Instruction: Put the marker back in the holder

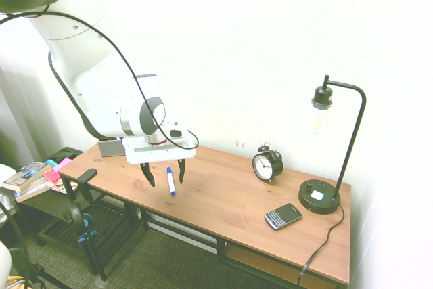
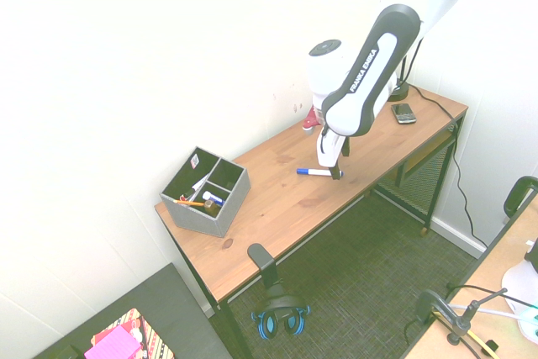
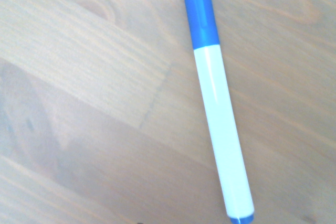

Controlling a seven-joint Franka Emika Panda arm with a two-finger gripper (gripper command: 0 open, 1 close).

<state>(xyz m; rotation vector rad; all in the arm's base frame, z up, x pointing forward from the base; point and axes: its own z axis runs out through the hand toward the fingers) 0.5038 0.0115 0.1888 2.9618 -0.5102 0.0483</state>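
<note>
The marker (image 1: 170, 181) (image 2: 315, 172) (image 3: 218, 108) is white-barrelled with a blue cap. It lies flat on the wooden table (image 1: 230, 197). My gripper (image 1: 166, 179) (image 2: 330, 167) hangs open right over it, pointing down, with one dark finger on each side of the barrel and nothing held. The wrist view shows the whole marker from close by, lying free on the wood. The holder (image 2: 220, 210) is a grey open-top box with dark compartments. It stands at the table's far end, well away from the marker. In the first exterior view only a grey edge of the holder (image 1: 110, 147) shows behind the arm.
Pens and an orange pencil (image 2: 192, 203) lie inside the holder. A black alarm clock (image 1: 267, 164), a phone (image 1: 283, 216) and a black lamp (image 1: 319, 197) occupy the other end of the table. Headphones (image 2: 282, 321) hang below the table's front edge.
</note>
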